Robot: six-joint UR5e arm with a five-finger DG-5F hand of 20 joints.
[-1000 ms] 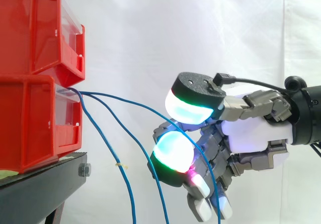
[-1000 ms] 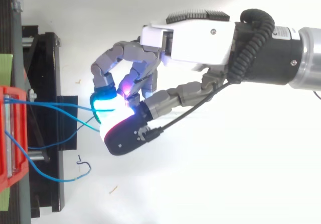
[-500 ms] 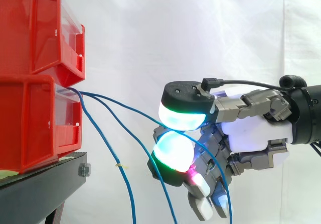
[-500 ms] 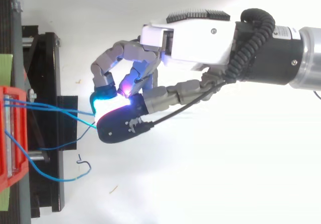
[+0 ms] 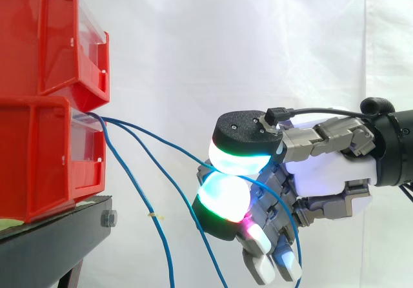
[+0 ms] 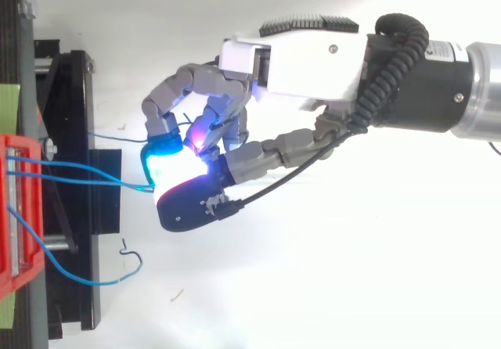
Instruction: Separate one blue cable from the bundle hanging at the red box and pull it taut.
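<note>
One blue cable [image 5: 199, 164] comes out at the front lip of the lower red bin [image 5: 39, 159] and runs across to the hand [image 5: 329, 172] w/ a slight sag, not quite straight. We see it go into the seam btw two glowing pads [image 5: 242, 162]: upper pad green-cyan, lower pad [image 5: 222, 194] green w/ a magenta edge. The pads press together on it, so the hand is pinching that cable. Past the pinch the cable goes on over the hand and drops below the palm. The other fingers [image 5: 264, 268] are bent under the palm, tips pointing down. In the top view the same cable lies nearly straight from the bin front to the cyan pad.

The other blue cables [image 5: 153, 217] leave the same bin opening and hang down steeply, apart from the pinched one, just in front of the black stand [image 5: 51, 243]. One carries a small yellowish mark. From above, one of them loops out past the stand and ends in a small hook. An upper red bin [image 5: 39, 36] sits stacked on the lower one. White curtain [image 5: 193, 42] behind; arm enters from view's right.
</note>
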